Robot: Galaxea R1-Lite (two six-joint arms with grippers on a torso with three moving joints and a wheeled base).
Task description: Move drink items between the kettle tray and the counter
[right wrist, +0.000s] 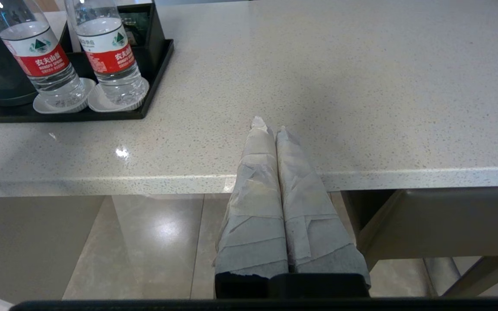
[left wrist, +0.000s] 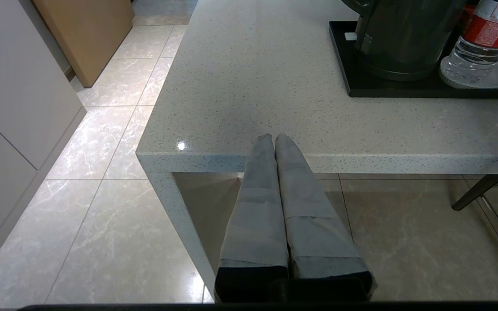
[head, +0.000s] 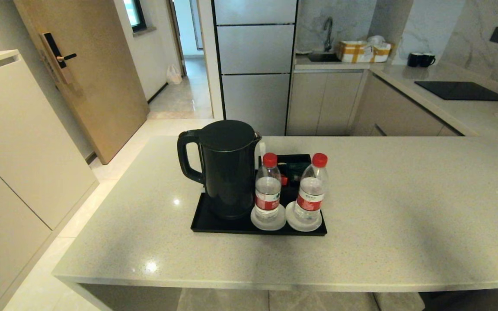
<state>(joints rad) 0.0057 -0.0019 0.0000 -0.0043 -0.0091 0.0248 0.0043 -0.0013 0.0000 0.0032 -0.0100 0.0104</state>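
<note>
A tall matte black kettle (head: 227, 168) stands on the left part of the black kettle tray (head: 214, 224). Two clear water bottles with red caps, one (head: 268, 190) beside the kettle and one (head: 311, 190) further right, stand on white coasters at the tray's front. A small black sachet box (head: 294, 166) sits behind them. The tray rests on the beige speckled counter (head: 404, 207). My left gripper (left wrist: 273, 137) is shut and empty, held high by the counter's front edge, left of the tray. My right gripper (right wrist: 268, 125) is shut and empty at the front edge, right of the tray. Neither arm shows in the head view.
Two black mugs (head: 420, 59) and a black cooktop (head: 461, 90) sit on the far side counter. A sink with a tap (head: 327, 32) is at the back. White cabinets (head: 11, 142) and tiled floor lie to the left of the counter.
</note>
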